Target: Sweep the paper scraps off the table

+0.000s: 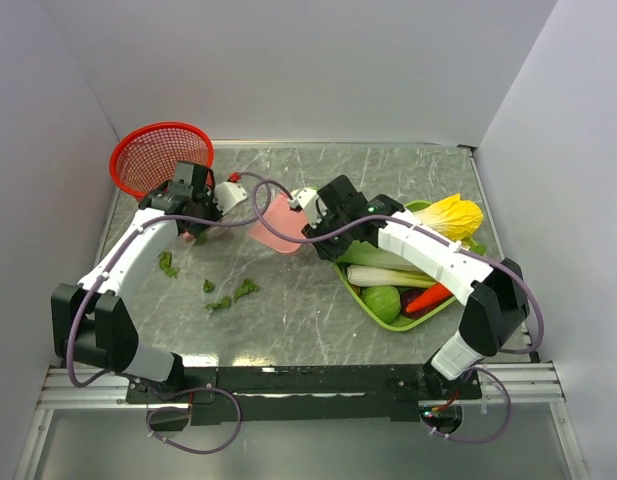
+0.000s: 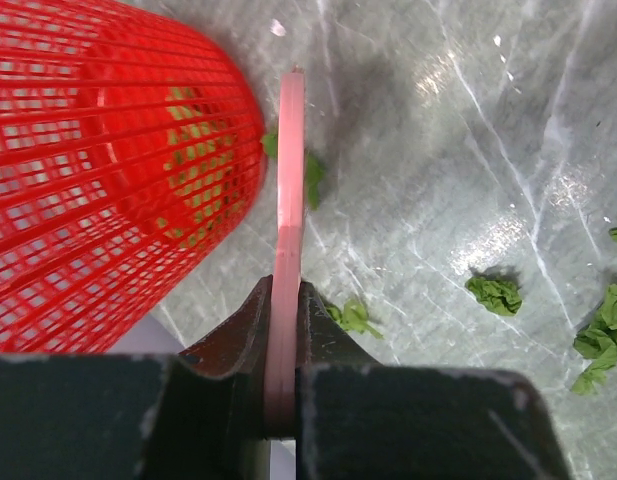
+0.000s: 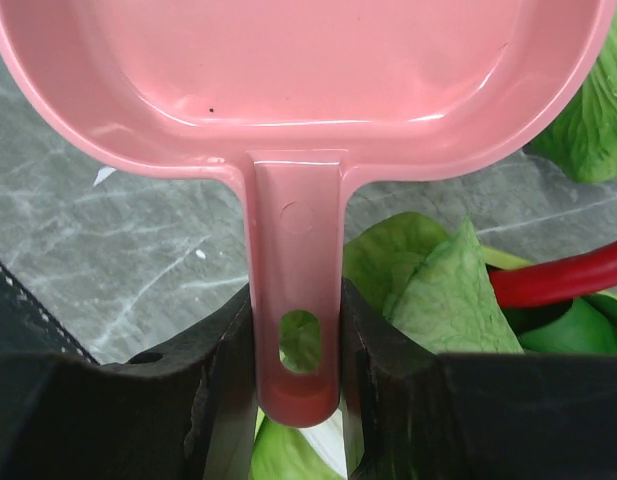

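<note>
Left gripper (image 2: 283,335) pinches the pink blade (image 2: 289,200), right gripper (image 3: 296,340) clamps the pink dustpan (image 3: 298,60) (by its handle), whose lip should sit flat beside the paper scraps (image 2: 494,293).

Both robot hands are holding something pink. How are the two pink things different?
The dustpan in the right hand is a wide hollow scoop; the strip in the left hand looks thin and flat, seen edge-on. The dustpan is near the green tray; the strip is beside the red basket. Both are pink and clamped in a hand.
</note>
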